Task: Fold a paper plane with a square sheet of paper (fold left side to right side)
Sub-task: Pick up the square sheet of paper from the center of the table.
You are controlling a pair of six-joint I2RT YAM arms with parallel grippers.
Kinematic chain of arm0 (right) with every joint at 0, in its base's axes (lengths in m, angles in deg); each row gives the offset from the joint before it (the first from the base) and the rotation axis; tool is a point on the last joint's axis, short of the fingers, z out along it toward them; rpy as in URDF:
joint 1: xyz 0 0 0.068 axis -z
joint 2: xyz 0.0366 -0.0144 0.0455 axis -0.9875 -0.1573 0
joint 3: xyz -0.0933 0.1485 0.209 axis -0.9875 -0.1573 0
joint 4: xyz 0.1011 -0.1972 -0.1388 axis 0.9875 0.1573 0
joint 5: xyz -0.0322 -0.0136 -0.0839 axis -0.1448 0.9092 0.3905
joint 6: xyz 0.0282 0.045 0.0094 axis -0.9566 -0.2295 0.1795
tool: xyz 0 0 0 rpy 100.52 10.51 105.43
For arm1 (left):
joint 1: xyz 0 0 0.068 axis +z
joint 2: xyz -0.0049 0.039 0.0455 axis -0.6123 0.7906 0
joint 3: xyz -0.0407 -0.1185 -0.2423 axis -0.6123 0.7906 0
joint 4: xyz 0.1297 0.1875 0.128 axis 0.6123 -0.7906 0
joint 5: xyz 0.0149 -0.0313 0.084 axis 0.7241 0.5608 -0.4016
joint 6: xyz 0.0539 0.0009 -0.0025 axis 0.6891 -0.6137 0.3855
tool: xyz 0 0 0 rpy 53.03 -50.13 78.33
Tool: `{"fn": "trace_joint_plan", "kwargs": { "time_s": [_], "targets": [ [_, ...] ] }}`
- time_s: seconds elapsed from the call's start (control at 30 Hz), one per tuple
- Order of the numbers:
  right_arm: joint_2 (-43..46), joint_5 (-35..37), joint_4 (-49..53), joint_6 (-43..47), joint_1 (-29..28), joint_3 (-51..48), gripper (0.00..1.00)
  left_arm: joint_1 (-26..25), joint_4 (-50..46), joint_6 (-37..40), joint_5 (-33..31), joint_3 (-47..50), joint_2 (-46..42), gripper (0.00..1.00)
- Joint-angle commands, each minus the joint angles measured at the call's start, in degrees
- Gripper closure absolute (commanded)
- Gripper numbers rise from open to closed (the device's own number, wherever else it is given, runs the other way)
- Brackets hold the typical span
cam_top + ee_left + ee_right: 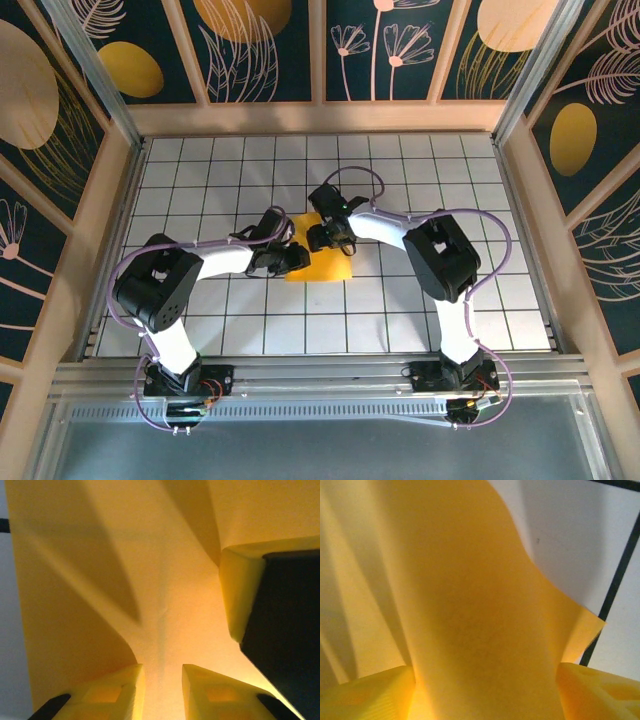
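While the thin orange-yellow square sheet of paper (325, 268) lies partly lifted at the middle of the white gridded counter (420, 170), the left pincer (162, 675) is partly open over it and the right pincer (485, 680) stands released astride a flap. The left-to-right fold seems underway; next, edges must meet before pressing.

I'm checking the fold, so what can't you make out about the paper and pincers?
Top view: left pincer and right pincer cover part of the sheet of paper; its creases too small.
Left wrist view: too close to tell whether the left pincer touches the paper.
Right wrist view: frame cuts off most paper.
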Motion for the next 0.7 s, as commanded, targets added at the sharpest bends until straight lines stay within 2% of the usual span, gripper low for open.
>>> {"fn": "trace_joint_plan", "kwargs": {
  "time_s": [0.0,0.1,0.33,0.53,0.67],
  "targets": [
    [-1.49,-0.05,3.69,0.06,-0.14,2.13,0.40,0.21,1.57,-2.11,0.63,1.83,-0.10,0.73],
    [-1.18,-0.04,4.12,0.23,0.05,2.59,0.49,0.25,2.41,-2.56,0.47,2.03,-1.24,0.71],
    [3.09,-8.35,1.33,-0.51,2.50,-0.49,0.65,2.49,2.12,-1.73,0.64,2.36,-7.54,0.58],
    [11.19,-19.11,-4.97,-1.96,7.00,-6.62,0.70,10.84,5.91,-0.45,5.73,7.24,-16.98,0.41],
    [17.87,-26.11,-8.04,-1.55,9.88,-9.37,0.70,16.68,14.42,0.24,13.01,12.19,-23.52,0.28]
  ]
}}
